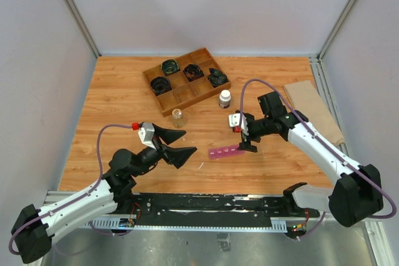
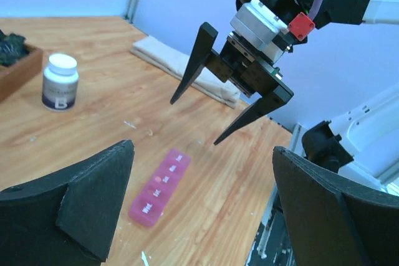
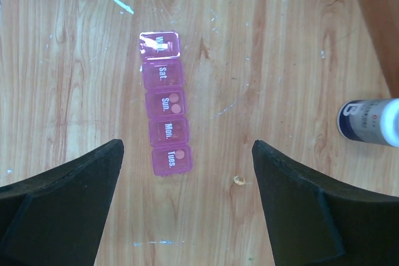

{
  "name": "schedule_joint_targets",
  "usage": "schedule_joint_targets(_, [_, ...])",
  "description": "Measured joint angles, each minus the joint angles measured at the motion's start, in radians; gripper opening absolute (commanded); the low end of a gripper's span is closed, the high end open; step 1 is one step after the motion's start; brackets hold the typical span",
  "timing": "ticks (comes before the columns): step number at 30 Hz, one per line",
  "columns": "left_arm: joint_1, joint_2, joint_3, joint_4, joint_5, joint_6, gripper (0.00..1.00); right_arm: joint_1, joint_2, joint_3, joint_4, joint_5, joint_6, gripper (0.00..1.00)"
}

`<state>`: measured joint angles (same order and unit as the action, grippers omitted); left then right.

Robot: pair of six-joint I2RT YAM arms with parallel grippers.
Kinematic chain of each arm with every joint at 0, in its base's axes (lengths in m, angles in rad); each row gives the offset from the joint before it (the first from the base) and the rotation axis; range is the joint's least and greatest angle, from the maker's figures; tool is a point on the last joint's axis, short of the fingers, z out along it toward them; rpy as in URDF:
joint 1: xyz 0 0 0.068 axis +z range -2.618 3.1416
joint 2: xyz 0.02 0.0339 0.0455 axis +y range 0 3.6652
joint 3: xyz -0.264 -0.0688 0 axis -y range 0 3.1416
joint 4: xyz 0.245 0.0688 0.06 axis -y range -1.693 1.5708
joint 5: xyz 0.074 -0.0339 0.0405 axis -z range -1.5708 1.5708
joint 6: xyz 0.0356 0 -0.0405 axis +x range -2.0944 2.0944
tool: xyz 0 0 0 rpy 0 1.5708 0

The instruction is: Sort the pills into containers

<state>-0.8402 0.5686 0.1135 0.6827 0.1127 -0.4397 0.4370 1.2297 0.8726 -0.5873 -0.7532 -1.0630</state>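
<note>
The pink pill strip (image 1: 225, 152) lies flat on the wooden table between my two grippers, its labelled lids up. It also shows in the left wrist view (image 2: 160, 187) and the right wrist view (image 3: 164, 111). Small round pills (image 3: 173, 103) show through the pink plastic in some compartments. One loose tan pill (image 3: 239, 180) lies on the table just right of the strip's near end. My right gripper (image 1: 244, 140) hangs open and empty above the strip's right end (image 3: 187, 147). My left gripper (image 1: 185, 144) is open and empty, left of the strip (image 2: 202, 149).
A small clear glass jar (image 1: 178, 116) stands behind the left gripper. A white-capped bottle (image 1: 224, 98) stands beyond the strip, also seen in the right wrist view (image 3: 369, 121). A brown divided wooden tray (image 1: 186, 79) with black coils sits at the back. A folded tan cloth (image 1: 315, 107) lies far right.
</note>
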Motion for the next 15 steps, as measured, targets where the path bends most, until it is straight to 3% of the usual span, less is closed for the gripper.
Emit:
schedule_joint_targets(9, [0.0, -0.031, 0.171, -0.185, -0.044, 0.082, 0.99, -0.113, -0.089, 0.138, -0.065, -0.074, 0.145, 0.92])
schedule_joint_targets(15, [0.027, 0.034, 0.346, -0.314, -0.031, 0.138, 0.99, -0.23, -0.18, 0.221, -0.082, -0.125, 0.259, 0.98])
